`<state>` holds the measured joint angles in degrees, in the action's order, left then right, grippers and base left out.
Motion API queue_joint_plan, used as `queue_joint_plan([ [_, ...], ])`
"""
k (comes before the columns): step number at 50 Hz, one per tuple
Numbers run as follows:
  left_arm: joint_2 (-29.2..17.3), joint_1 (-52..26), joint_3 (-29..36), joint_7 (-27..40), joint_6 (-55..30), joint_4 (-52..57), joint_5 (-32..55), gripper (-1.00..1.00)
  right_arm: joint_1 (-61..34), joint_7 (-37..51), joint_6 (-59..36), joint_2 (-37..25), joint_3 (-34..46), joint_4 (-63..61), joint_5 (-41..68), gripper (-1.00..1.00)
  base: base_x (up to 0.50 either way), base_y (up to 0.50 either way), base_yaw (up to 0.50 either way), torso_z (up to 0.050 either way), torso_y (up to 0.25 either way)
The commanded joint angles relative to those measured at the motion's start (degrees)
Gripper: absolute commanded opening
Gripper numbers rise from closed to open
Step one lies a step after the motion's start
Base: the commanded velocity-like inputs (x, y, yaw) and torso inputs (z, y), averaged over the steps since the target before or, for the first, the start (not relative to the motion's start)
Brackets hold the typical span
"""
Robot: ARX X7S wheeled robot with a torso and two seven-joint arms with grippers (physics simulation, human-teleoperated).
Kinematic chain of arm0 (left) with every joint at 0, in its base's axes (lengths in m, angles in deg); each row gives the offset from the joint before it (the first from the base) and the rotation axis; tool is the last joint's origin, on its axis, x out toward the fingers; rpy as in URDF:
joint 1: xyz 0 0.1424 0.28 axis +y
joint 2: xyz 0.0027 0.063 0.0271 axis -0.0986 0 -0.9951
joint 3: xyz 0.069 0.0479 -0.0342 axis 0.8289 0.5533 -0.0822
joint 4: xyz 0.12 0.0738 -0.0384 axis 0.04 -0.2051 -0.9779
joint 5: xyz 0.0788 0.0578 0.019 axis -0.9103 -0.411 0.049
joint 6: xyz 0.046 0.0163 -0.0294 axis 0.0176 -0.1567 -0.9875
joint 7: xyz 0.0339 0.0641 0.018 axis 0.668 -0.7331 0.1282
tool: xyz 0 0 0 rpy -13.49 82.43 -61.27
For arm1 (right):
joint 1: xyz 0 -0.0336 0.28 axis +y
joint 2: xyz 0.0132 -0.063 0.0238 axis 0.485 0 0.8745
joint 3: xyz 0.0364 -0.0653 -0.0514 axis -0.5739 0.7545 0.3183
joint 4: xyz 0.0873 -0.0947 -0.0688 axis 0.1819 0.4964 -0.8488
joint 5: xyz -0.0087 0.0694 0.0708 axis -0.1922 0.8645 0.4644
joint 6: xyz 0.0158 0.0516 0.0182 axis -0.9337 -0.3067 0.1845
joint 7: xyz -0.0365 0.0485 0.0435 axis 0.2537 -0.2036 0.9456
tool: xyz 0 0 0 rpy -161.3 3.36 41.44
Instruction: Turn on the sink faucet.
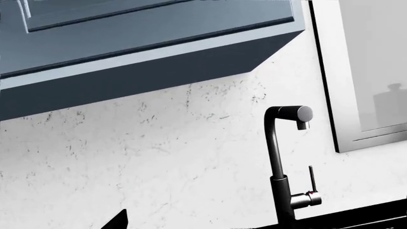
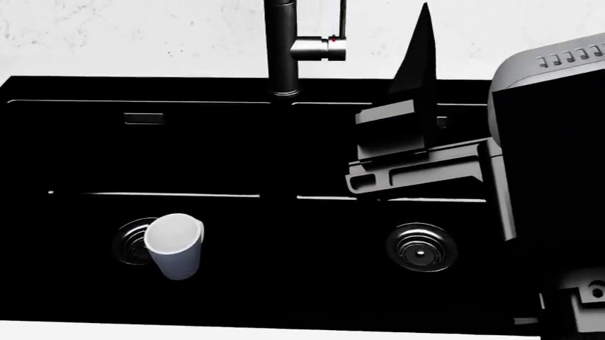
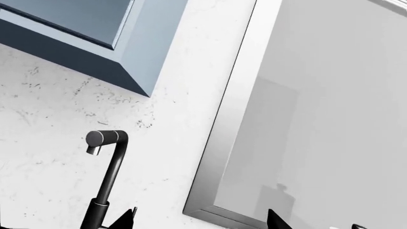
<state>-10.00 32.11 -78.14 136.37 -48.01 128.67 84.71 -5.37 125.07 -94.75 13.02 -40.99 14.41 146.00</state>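
Note:
The sink faucet (image 2: 282,49) stands behind the black double-basin sink (image 2: 236,149). It is a tall dark cylinder with a silver side stub (image 2: 317,48), a red mark and a thin lever rod (image 2: 342,18) pointing up. My right gripper (image 3: 200,222) is open. Its fingertips (image 3: 125,219) stand wide apart, both still well short of the lever rod (image 3: 134,213). In the head view one finger (image 2: 420,60) rises just right of the stub. The left wrist view shows the faucet (image 1: 283,191) and lever (image 1: 311,177). Of my left gripper only one fingertip (image 1: 118,221) shows, far off centre.
A white cup (image 2: 175,245) stands upright in the left basin over its drain (image 2: 127,241). The right drain (image 2: 421,246) is bare. My right arm (image 2: 529,156) reaches over the right basin. A marbled wall, a blue wall cabinet (image 1: 146,43) and a silver-framed window (image 3: 305,119) are behind.

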Motion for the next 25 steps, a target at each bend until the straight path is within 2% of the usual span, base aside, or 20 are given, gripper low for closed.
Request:
queue_joint_plan([
  [1,-0.59,0.4,-0.22,-0.42,0.45,-0.2,-0.28,1.0,-0.7,-0.05,0.88,-0.31,1.64,0.36,-0.45,1.0,0.5,0.0,0.0,0.05,0.01],
  [18,-1.14,0.77,-0.3,0.02,0.95,-0.13,0.39,1.0,-0.79,0.41,2.29,-1.25,2.7,0.49,0.0,1.0,0.5,0.0,0.0,0.05,0.011],
  [25,-1.19,2.53,-0.67,-1.55,1.82,0.01,-1.27,1.0,1.25,-1.51,3.44,-1.11,3.46,0.11,-2.99,1.0,0.5,0.0,0.0,0.05,0.01],
])
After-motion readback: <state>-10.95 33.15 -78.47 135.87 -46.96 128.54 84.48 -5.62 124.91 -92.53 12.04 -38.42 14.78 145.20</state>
